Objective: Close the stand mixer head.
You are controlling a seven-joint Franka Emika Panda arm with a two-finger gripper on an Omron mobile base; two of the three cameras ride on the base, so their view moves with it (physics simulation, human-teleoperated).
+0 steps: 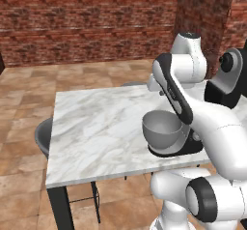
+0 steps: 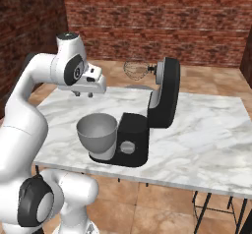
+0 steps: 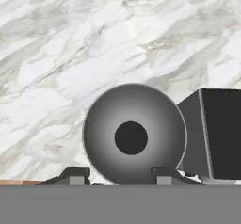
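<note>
Item: stand mixer head (image 2: 165,93). Black, bulky, tilted right back on its hinge so it stands almost upright above the base column (image 2: 133,138). Wire whisk (image 2: 135,69) points out to the left, high in the air, well clear of the bowl. Position: open; closing not yet begun.

Item: mixing bowl (image 2: 97,132). Grey metal, seated on the mixer's foot, to the left of the column in the right base view. Looks empty from directly above (image 3: 134,133).

Item: marble table (image 1: 96,127). The mixer stands near its front edge; a dark stool (image 1: 42,136) sits at the left side.

Item: gripper (image 2: 83,93). Hangs over the table above and just beyond the bowl, pointing down, touching nothing. Both finger tips (image 3: 75,175) show at the bottom of the hand view, standing apart with nothing between them.

Risks, as judged:
- The head is far to the right of the gripper and higher; a straight sideways path may strike the whisk and bend or catch in its wires.
- Pushing low on the head, close to the hinge, gives poor leverage and could slide the whole mixer toward the table edge.
- A push off to one side may slip off the rounded black shell.
- Releasing the head early may let it drop hard onto the bowl.
</note>
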